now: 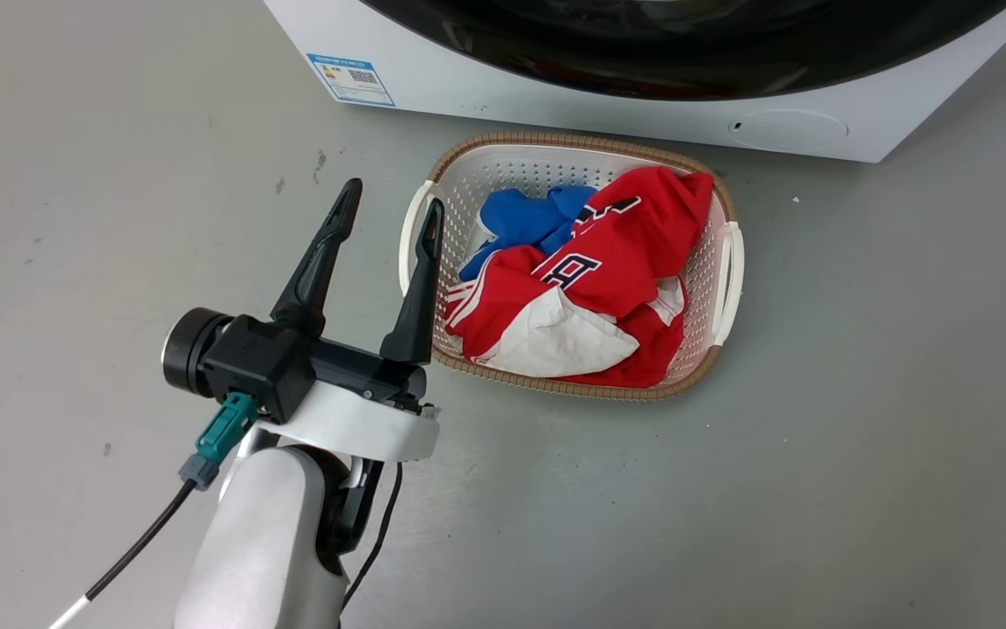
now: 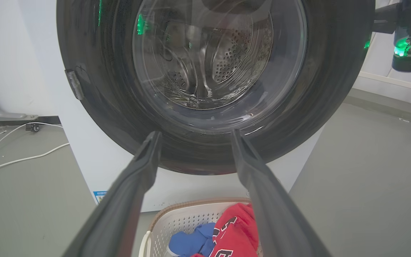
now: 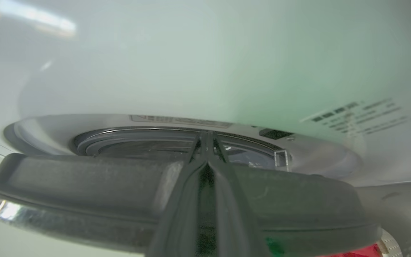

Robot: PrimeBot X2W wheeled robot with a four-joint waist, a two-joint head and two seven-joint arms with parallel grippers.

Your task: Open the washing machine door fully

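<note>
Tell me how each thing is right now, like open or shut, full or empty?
washing machine door: open just a crack, with a gap showing behind it.
left hand: open, holding nothing.
right hand: shut tight, poking in at the door's edge.
laundry basket: on the floor by the machine, holding clothes.
clothes: crumpled in a heap, red, blue and white.

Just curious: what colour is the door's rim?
The door rim is glossy black; left wrist view shows it best.
</note>
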